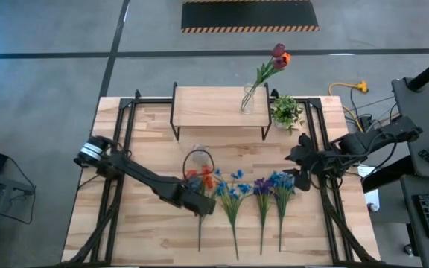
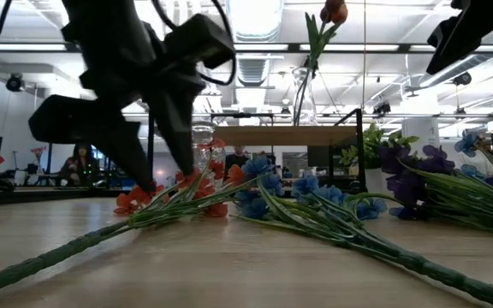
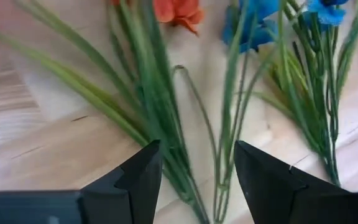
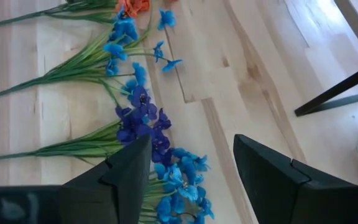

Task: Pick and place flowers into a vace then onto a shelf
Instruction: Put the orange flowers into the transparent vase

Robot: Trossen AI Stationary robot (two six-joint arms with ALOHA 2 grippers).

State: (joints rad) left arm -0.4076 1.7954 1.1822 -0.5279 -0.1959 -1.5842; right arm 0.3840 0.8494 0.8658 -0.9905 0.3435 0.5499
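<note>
Several flowers lie side by side on the table, stems toward the near edge: an orange-red one (image 1: 202,179), a blue one (image 1: 233,190), a purple one (image 1: 263,186) and another blue one (image 1: 281,181). My left gripper (image 1: 202,202) is open and low over the orange-red flower's stem (image 3: 182,158), one finger on each side of it. An empty glass vase (image 1: 198,160) stands just beyond. The shelf (image 1: 207,108) carries a second glass vase (image 1: 247,102) with dark red and orange tulips (image 1: 278,56). My right gripper (image 1: 302,165) hangs open above the blue and purple heads (image 4: 143,127).
A small leafy potted plant (image 1: 287,112) stands on the table at the shelf's right end. Black frame rails (image 1: 129,126) run along both sides of the table. Bare wood lies near the left edge and between the shelf and the flowers.
</note>
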